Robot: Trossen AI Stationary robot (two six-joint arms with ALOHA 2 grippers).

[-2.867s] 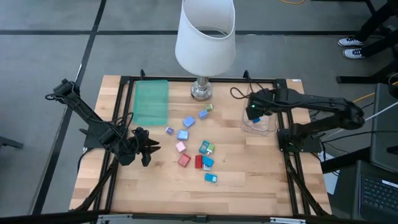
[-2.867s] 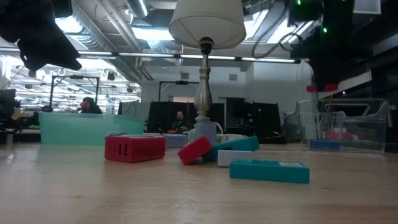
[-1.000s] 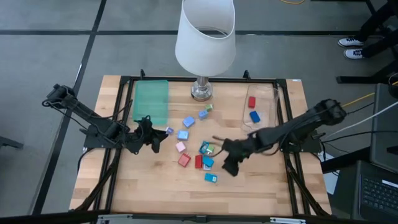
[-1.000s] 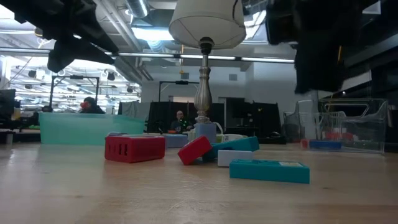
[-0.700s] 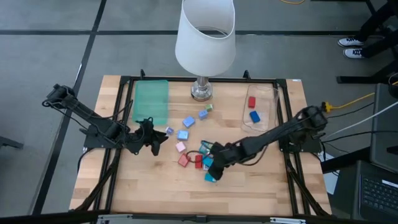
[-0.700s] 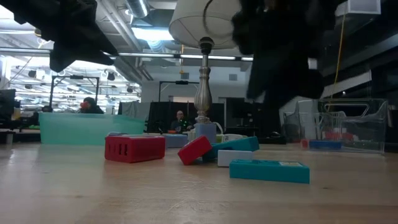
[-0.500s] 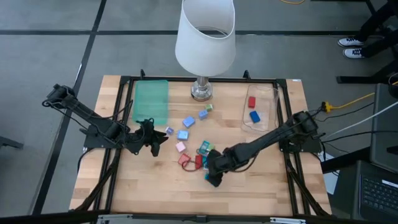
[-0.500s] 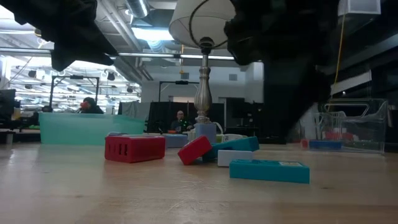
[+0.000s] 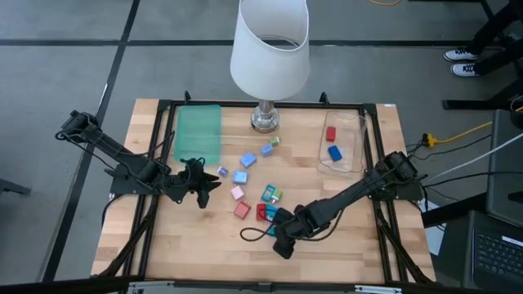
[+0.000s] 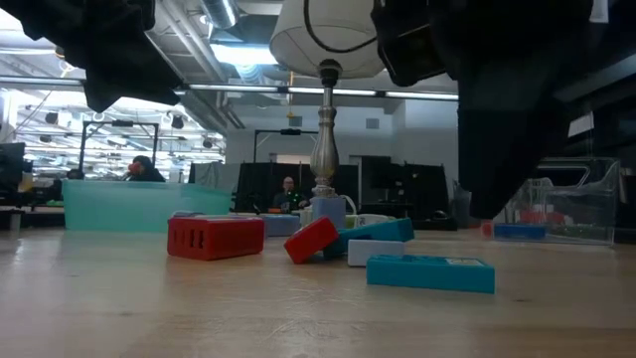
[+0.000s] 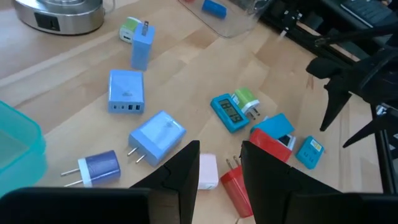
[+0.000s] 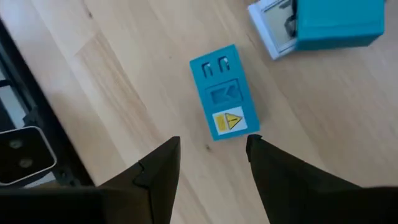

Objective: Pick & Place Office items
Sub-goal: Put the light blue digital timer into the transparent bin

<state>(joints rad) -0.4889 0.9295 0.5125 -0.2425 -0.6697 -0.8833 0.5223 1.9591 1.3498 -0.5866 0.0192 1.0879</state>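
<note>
Moved: right gripper (image 9: 282, 242) has swung from the bin (image 9: 343, 147) across the table (image 9: 343, 245) to the near edge of the scattered items; left gripper (image 9: 204, 184) has shifted toward the pile.
Lamp (image 9: 269, 51): stands at the table's far edge.
Tray (image 9: 199, 133): raised walls, far-left.
Bin: holds a red and a blue piece.
Right jaws: open, empty; wrist view shows a teal adapter (image 12: 224, 90) lying flat just ahead of the gap between the fingers, its long axis pointing roughly away from them, slots at its far end.
Left jaws: slightly parted, empty, left of a pink piece (image 11: 207, 171), pointing toward it.
High view: right gripper hides that adapter.
Low view: adapter (image 10: 429, 271) lies nearest the camera.
</note>
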